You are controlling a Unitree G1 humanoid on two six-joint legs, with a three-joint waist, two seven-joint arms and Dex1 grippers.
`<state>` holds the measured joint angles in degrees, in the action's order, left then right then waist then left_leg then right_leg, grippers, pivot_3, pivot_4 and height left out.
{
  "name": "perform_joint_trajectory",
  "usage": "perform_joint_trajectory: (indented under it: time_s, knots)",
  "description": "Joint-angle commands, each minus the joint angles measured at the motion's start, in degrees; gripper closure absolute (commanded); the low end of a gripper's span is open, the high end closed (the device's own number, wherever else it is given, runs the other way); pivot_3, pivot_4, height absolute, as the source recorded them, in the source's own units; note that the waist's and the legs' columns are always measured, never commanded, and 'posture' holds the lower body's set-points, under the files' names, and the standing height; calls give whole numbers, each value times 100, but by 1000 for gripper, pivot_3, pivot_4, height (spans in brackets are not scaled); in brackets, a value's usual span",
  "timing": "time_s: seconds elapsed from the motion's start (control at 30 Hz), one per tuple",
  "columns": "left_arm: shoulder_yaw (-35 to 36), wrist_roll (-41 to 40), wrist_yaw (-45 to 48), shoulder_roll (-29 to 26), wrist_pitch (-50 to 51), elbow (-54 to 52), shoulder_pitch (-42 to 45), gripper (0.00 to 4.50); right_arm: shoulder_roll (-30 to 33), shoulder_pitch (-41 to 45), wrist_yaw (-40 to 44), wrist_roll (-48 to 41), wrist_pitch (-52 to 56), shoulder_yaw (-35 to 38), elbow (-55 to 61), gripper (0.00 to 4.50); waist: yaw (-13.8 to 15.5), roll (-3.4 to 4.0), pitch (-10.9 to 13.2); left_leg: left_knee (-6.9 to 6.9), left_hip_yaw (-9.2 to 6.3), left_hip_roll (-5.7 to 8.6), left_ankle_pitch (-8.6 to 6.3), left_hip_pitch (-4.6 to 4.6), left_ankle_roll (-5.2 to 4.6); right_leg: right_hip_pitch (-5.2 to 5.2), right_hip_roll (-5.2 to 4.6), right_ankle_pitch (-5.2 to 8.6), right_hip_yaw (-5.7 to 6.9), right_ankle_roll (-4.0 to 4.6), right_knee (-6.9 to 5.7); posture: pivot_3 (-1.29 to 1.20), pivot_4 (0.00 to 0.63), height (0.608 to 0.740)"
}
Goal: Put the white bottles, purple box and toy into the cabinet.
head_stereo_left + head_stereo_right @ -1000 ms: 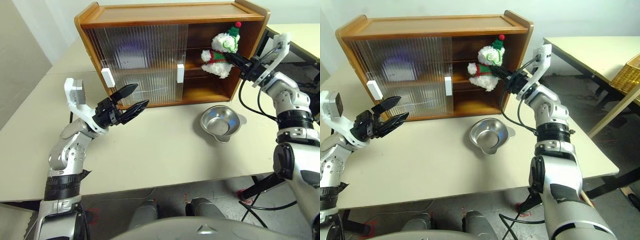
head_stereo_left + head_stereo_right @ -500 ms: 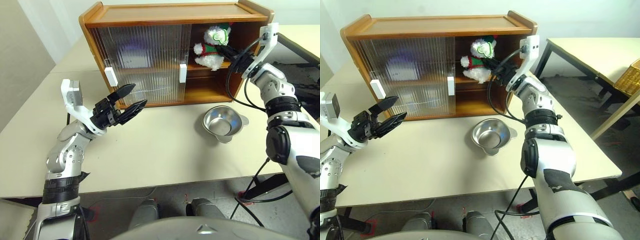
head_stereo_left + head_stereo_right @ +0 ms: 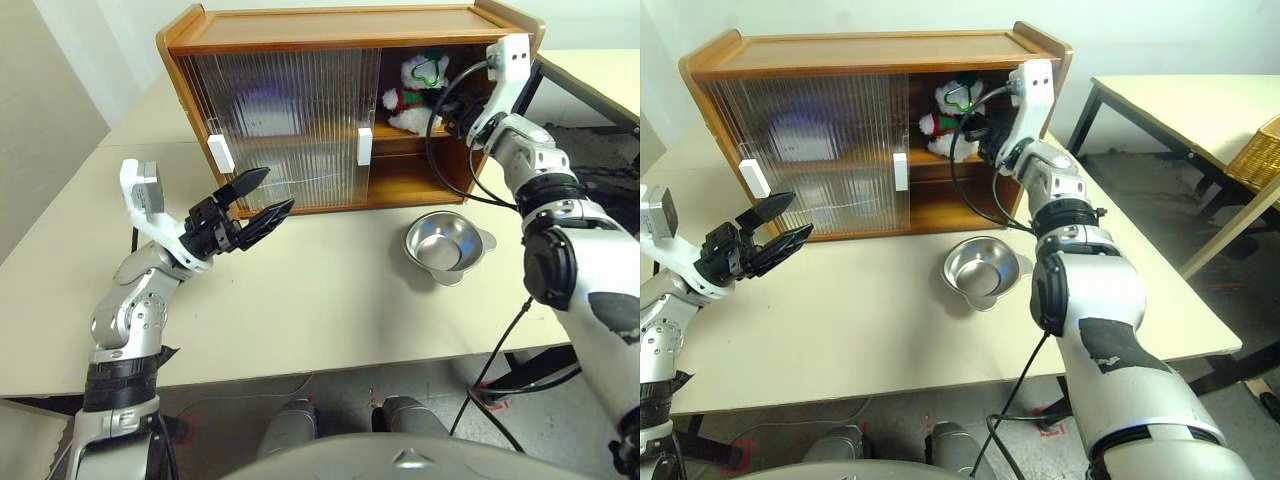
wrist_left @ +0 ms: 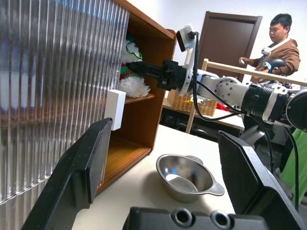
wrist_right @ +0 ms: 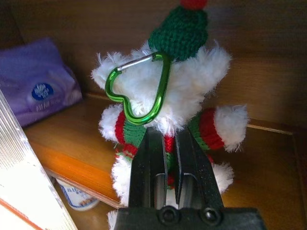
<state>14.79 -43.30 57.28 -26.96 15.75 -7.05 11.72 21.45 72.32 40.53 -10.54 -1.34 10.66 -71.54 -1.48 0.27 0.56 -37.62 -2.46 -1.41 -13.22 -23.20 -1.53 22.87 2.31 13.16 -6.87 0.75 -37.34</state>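
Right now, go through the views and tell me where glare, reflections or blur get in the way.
Left eye view: the cabinet's ribbed doors smear whatever stands behind them into vague shapes; the steel bowl throws back bluish reflections. Left wrist view: the open left claw's near fingers look soft. Right wrist view: the toy in the shut right claw is crisp, the purple box behind slightly soft.

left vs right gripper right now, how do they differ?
1. The left gripper is open with nothing between its fingers; the right gripper is shut on the toy.
2. The left gripper hangs above the table in front of the cabinet, while the right gripper reaches into the cabinet's open upper shelf.
Both have two black fingers.
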Motion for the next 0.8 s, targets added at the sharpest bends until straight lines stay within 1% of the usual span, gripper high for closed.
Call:
perform_joint_trajectory:
  time_s: [0.03,0.5,0.57,0.6,0.63,0.67,0.8]
  knots:
    - [51,-25,-54,20,-47,-155,-108,0,-35,62,-153,260,70,-103,-236,4483,5,0,0,0,0,0,-1,0,1,0,0,0,0,0,0,61,0,740]
    - [66,-50,-156,42,-74,-265,-205,0,-81,172,-690,533,-267,-33,-351,4483,81,0,0,0,-2,0,-3,0,6,0,0,0,0,-1,0,70,0,740]
    - [50,-51,-150,38,-65,-261,-188,0,-71,159,-793,646,-319,-113,-354,4483,85,0,0,0,-2,0,-3,0,6,0,0,0,0,-1,0,63,0,740]
    - [42,-51,-147,38,-61,-261,-180,0,-73,151,-800,661,-326,-114,-356,3849,85,0,0,0,-1,0,-3,0,6,0,0,0,0,-1,0,63,0,740]
    - [33,-50,-139,36,-58,-253,-167,0,-73,142,-800,668,-331,-106,-353,3659,85,0,0,0,-2,0,-4,0,6,0,0,0,0,-1,1,59,0,740]
    - [28,-49,-134,36,-56,-248,-160,0,-75,137,-792,668,-332,-88,-351,3241,85,0,0,0,-2,0,-4,0,7,1,0,0,0,-1,1,59,0,740]
    - [7,-53,-114,34,-43,-229,-138,0,-62,119,-775,661,-361,-20,-324,1806,85,0,0,4,-2,0,-4,-1,7,3,0,0,0,-1,1,48,0,740]
